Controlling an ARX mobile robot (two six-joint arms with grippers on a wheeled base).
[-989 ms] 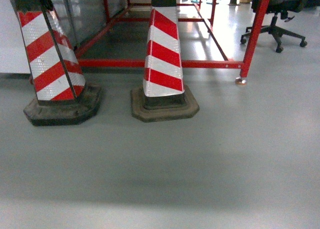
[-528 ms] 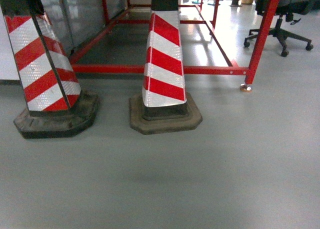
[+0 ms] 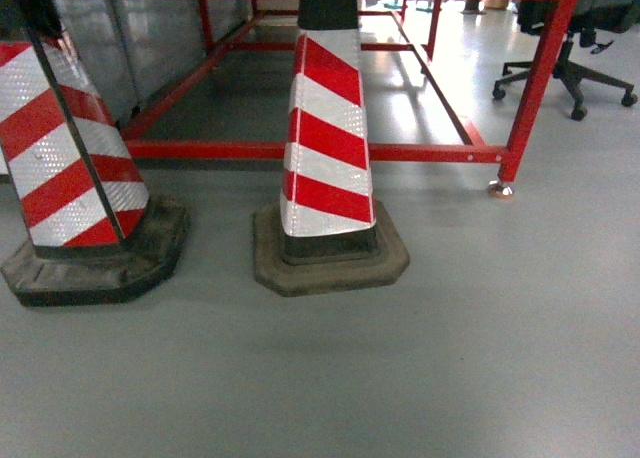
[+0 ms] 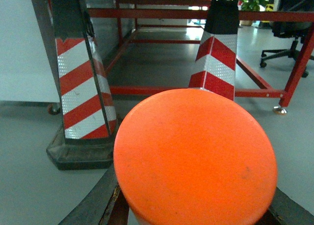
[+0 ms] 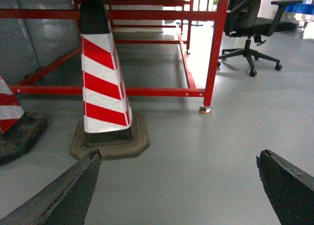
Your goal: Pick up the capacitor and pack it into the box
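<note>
Left gripper jaws clamp orange capacitor. Right gripper jaws wide, empty. Two striped cones on floor.

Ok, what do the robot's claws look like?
Right claw: two dark grey, wedge-shaped fingers with rough, chipped edges. Left claw: only dark slivers show beside an orange disc, one with a reddish-brown strip. No cables visible.

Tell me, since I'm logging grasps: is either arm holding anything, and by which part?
The left gripper grips an orange round-topped object low down; the contact is hidden. The right gripper is open and empty.
</note>
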